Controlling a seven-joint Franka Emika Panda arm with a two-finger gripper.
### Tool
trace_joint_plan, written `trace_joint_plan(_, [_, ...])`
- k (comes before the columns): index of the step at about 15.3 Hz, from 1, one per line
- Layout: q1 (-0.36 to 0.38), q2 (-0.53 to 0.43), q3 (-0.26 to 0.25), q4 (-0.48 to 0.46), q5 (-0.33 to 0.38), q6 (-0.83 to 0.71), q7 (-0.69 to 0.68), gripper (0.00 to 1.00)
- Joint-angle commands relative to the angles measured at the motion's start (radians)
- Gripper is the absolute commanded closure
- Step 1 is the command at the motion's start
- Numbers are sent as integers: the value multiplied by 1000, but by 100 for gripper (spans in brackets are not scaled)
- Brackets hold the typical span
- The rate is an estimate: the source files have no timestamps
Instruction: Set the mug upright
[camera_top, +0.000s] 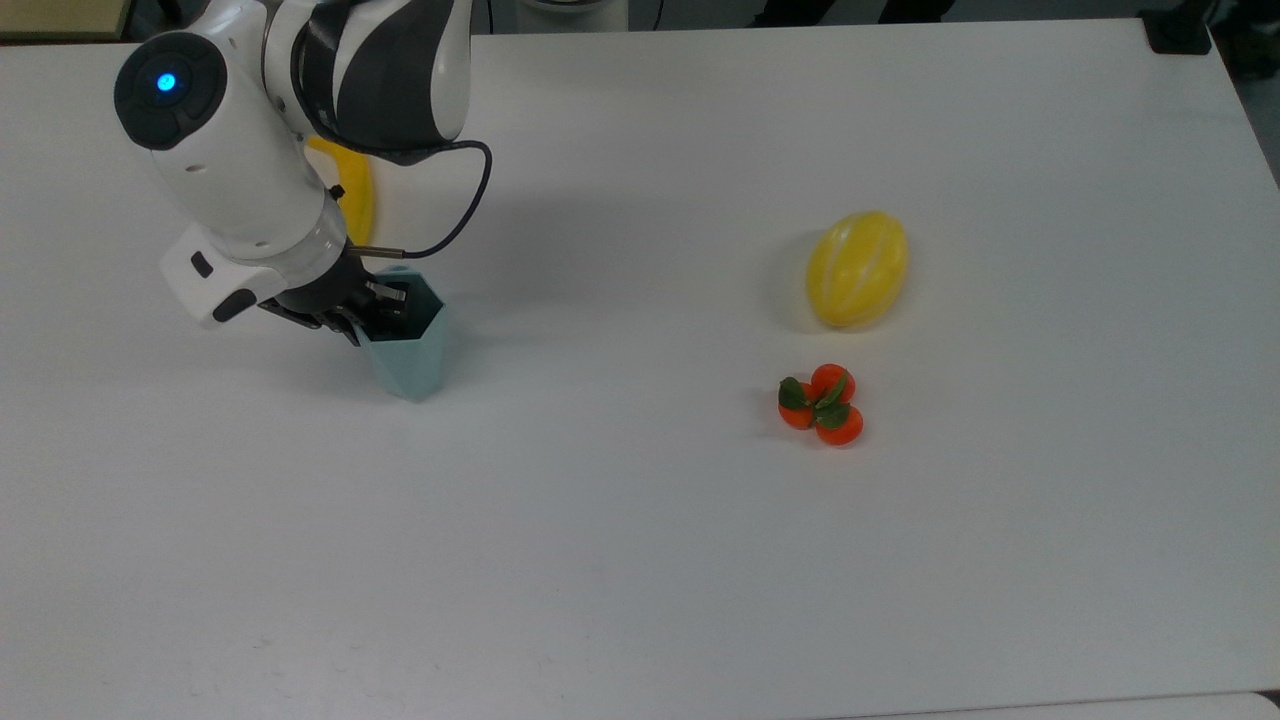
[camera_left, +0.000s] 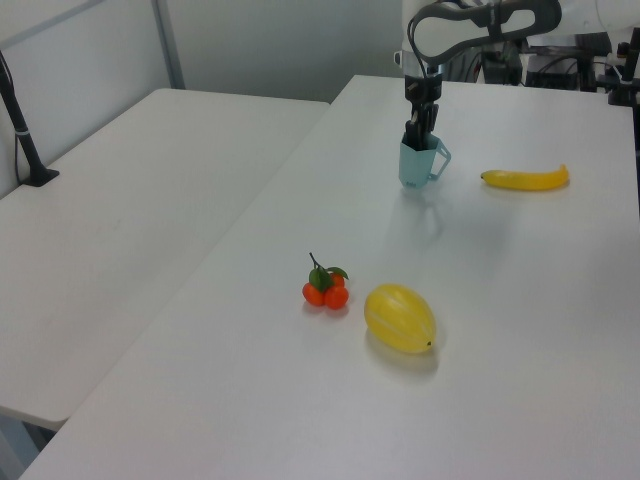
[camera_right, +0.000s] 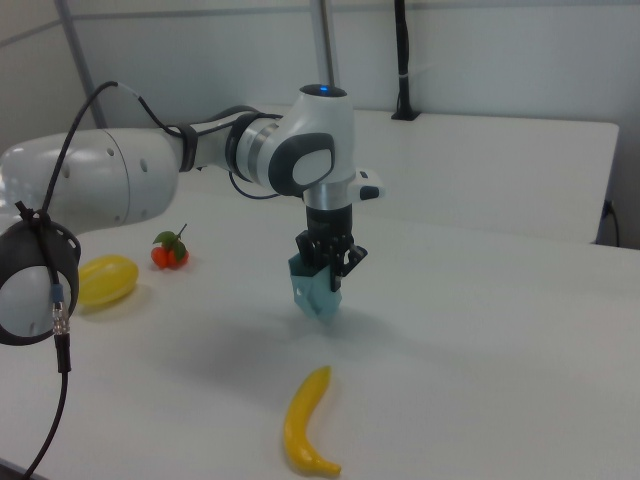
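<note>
Near to far, going by the left view: melon (camera_left: 400, 318) nearest, well in from the near edge of the table (camera_top: 640, 560), tangerines (camera_left: 325, 288) just beside it toward the left view's left, then well apart the mug (camera_left: 416, 165) with the gripper (camera_left: 419, 132) on it, banana (camera_left: 526, 179) off to the left view's right at about the same depth, far edge behind. Mug is mouth-up and close to vertical, base at or just off the tabletop; contact can't be confirmed, but there is little shadow gap under it in the right view (camera_right: 318, 292). In the top view it sits toward the table's left side (camera_top: 410, 345), with the banana (camera_top: 350, 190) partly under the arm. Gripper (camera_top: 375, 310) comes down from above, fingers pinched on the rim wall, one inside the mouth and one outside, so closed on the mug and not wide. Handle points to the left view's right, clear of the fingers. Step in hand looks like the final set-down. To do it well: lower straight until the base sits flat, level out any small lean first, open slowly so the narrow base doesn't rock, then lift straight up so the inside finger clears the rim without dragging. Main risk is tipping on release, since the base tapers.
</note>
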Motion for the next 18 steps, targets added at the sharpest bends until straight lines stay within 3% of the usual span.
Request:
trace_joint_plan(1, [6,3,-2,-25,11,58,-24,100])
trace_joint_plan(4, [6,3,-2,-25,11,59,-24,100])
trace_joint_plan(5, [6,3,-2,-25,11,59,-24,91])
trace_joint_plan(6, [6,3,-2,-27,12,59,-23,75])
trace_joint_plan(8, [8,3,-2,-27,12,59,-18,28])
trace_joint_plan(10, [15,1,-2,-27,9,58,-15,10])
trace_joint_plan(12, [17,-8,-2,-25,9,56,-14,0])
trace_joint_plan(18, [18,-190,-2,-45,14,38,58,0])
